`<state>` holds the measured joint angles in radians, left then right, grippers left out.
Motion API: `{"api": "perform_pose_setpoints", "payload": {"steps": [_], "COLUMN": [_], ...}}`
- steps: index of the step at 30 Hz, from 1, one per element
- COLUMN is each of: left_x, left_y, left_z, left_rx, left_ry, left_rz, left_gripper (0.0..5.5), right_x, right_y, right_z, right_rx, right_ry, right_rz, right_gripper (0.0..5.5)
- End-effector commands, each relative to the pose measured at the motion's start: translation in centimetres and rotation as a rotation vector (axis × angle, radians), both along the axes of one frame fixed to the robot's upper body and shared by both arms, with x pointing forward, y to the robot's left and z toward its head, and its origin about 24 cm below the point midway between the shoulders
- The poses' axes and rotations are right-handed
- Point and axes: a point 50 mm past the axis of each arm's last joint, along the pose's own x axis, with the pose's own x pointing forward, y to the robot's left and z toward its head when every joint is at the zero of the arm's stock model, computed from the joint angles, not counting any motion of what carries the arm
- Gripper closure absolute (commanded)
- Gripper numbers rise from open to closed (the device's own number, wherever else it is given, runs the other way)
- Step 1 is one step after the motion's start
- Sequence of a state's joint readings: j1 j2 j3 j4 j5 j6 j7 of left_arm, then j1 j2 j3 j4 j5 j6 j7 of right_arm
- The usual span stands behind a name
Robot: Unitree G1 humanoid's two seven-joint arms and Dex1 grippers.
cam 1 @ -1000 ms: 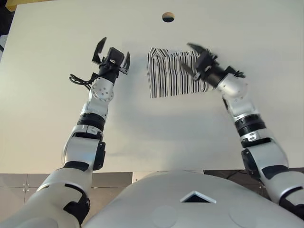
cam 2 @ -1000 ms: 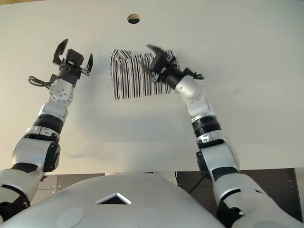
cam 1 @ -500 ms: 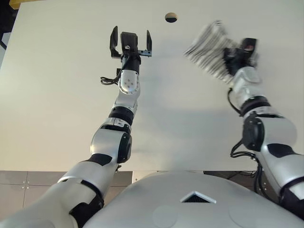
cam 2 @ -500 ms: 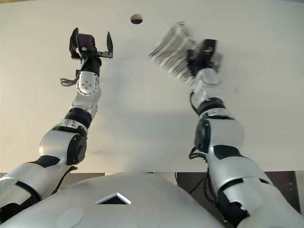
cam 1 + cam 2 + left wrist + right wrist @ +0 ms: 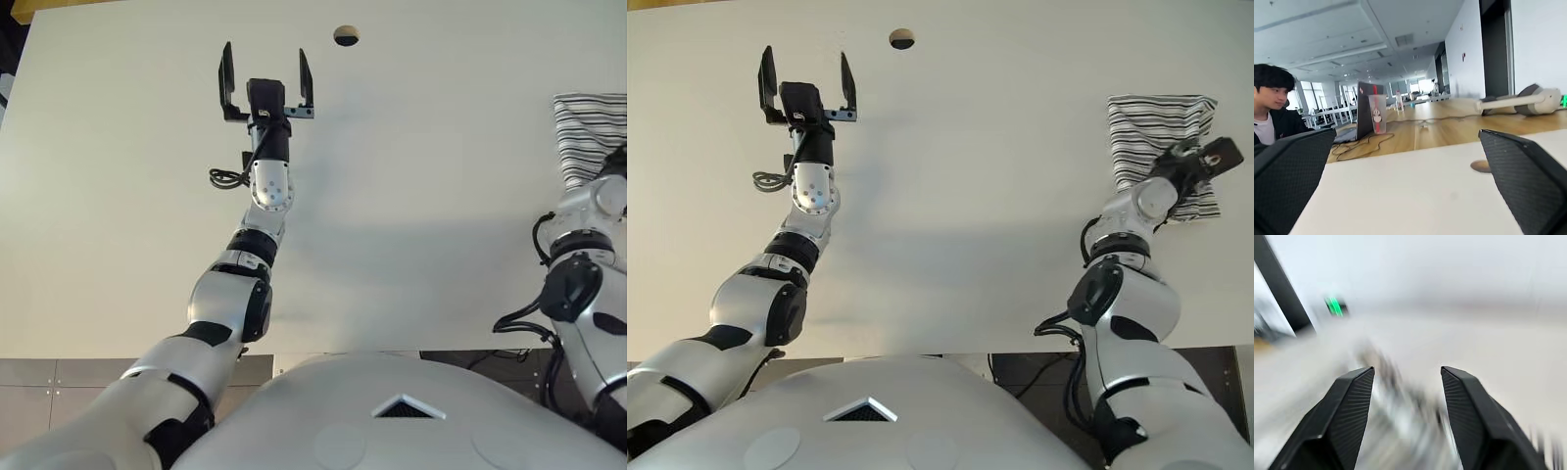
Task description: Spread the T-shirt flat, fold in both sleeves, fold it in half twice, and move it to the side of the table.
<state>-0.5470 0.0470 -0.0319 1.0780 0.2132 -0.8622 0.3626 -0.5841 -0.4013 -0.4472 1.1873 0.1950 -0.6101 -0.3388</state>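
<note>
The T-shirt (image 5: 1156, 132) is now seen lying folded small at the far right of the frame, by the table's right edge. A second ago it was lying near the upper centre, and half a second ago it was being carried through the air to the right. The right gripper (image 5: 1200, 159) is seen at the lower right corner of the striped cloth. Whether the cloth is gripped or already released cannot be told. The left gripper (image 5: 265, 59), left of the upper centre, has been stretched further up the table and is held wide open with nothing in it. The folding is judged finished and the move to the side all but done. Only a release and a withdrawal seem to be left.

The table (image 5: 411, 245) is a plain white top, pierced by a round hole (image 5: 346, 35) at the upper centre. Beyond it, in the left wrist view, an open office is shown, with wooden desks, a laptop (image 5: 1362, 98) and a cup (image 5: 1377, 113).
</note>
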Motion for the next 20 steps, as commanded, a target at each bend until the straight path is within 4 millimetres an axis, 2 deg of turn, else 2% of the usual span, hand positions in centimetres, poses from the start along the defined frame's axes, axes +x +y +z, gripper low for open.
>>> {"api": "perform_pose_setpoints", "payload": {"steps": [1,3,9,13,17,20], "left_x": [-2.1,-3.8,-6.9,-6.8,-5.0,-3.0], "left_y": [-2.7,-4.7,-8.9,-9.5,-9.2,-8.8], "left_z": [1.9,3.1,4.4,4.4,4.7,4.7], "left_rx": [-0.052,-0.100,-0.139,-0.150,-0.140,-0.188], "left_ry": [-0.197,-0.292,-0.360,-0.349,-0.332,-0.268], "left_rz": [-0.078,-0.132,-0.308,-0.357,-0.333,-0.278], "left_gripper": [0.02,0.02,0.02,0.02,0.02,0.00], "right_x": [0.8,-0.7,-4.3,-5.1,-3.8,-2.4], "right_y": [9.3,13.4,20.5,23.0,23.2,23.7], "right_z": [5.5,6.4,5.1,4.5,5.0,5.3], "right_rx": [-0.459,-0.546,-0.596,-0.606,-0.593,-0.617], "right_ry": [-0.380,-0.476,-0.499,-0.498,-0.513,-0.506], "right_rz": [0.376,0.518,0.758,0.811,0.768,0.810], "right_gripper": [2.99,2.99,2.99,2.99,2.99,2.47]}}
